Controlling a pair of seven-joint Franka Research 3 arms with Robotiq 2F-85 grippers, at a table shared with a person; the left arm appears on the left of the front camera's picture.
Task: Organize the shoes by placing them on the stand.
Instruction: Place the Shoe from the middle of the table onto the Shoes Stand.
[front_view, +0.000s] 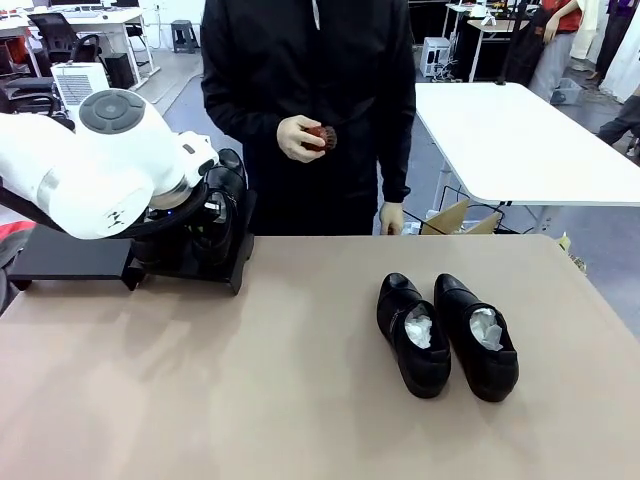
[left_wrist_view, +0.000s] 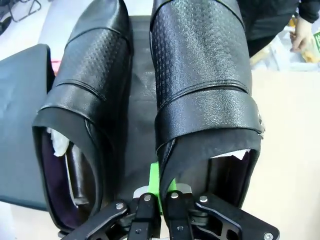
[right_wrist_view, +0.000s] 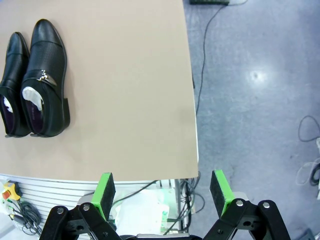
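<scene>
At the left of the tan table (front_view: 250, 400), the low flat black rectangular stand (front_view: 70, 258) carries two glossy black leather shoes side by side. The left gripper (left_wrist_view: 160, 184) is clamped tight on the heel-collar edge of the embossed black shoe (left_wrist_view: 200, 75), next to the paper-stuffed neighbour shoe (left_wrist_view: 90, 85). Farther right, the remaining pair of black dress shoes (front_view: 425, 365), stuffed with white paper, lies on the table. The right gripper (right_wrist_view: 162, 192) hangs over the table's edge, jaws wide apart, holding nothing

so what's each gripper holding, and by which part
The left gripper pinches a shoe by the rim of its opening, at the heel end. The right gripper is open and empty.
</scene>
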